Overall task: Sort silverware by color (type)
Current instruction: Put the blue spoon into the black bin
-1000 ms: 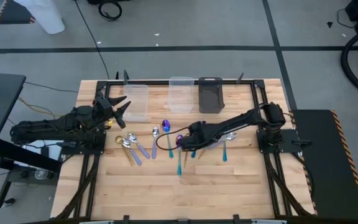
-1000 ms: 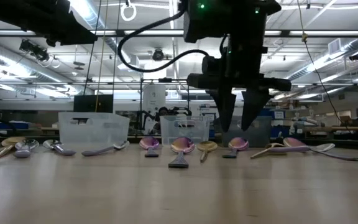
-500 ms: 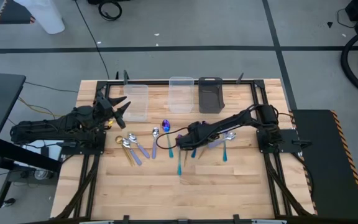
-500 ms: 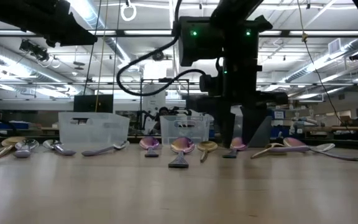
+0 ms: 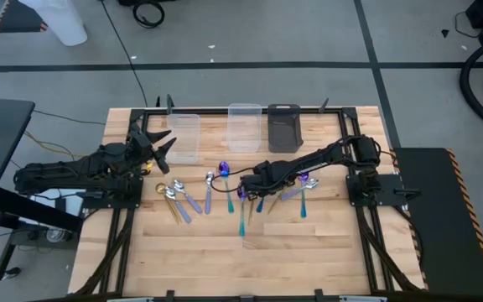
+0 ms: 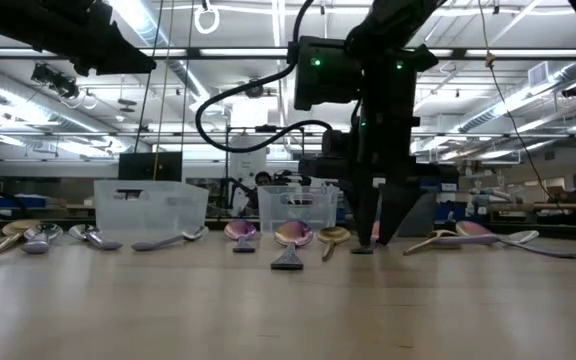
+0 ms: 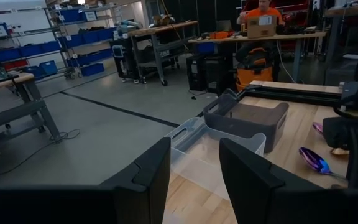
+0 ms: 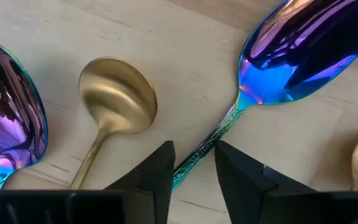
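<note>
- While the right gripper (image 5: 252, 186) sits low at the desk's (image 5: 325, 243) middle, its two fingers (image 8: 156, 168) straddle the teal handle of an iridescent spoon (image 8: 278, 68), a narrow gap between them; whether they touch the handle cannot be told.
- Seen from the right wrist, a gold spoon (image 8: 114, 112) lies just at 9 o'clock of that handle, and another iridescent spoon (image 8: 8, 118) is cut off at the frame edge.
- From above, the arm hides most of the straddled spoon; only the teal end of its handle shows beside the gripper.
- Other spoons (image 5: 179, 197) lie scattered at the gripper's 9 o'clock; their colours are hard to separate there.
- One teal-handled spoon (image 5: 304, 197) lies at its 3 o'clock.
- Level with the desk, the gripper's fingertips reach the surface among the spoon bowls, blocking the ones behind.
- Three bins stand toward 12 o'clock: two clear bins (image 5: 244, 127) and a dark bin (image 5: 284, 127).
- At 9 o'clock of the desk the left gripper (image 5: 159, 148) hovers with fingers spread, near a clear bin.
- Beyond the desk, a person (image 7: 260, 9) shows partly, cut off at the top.
</note>
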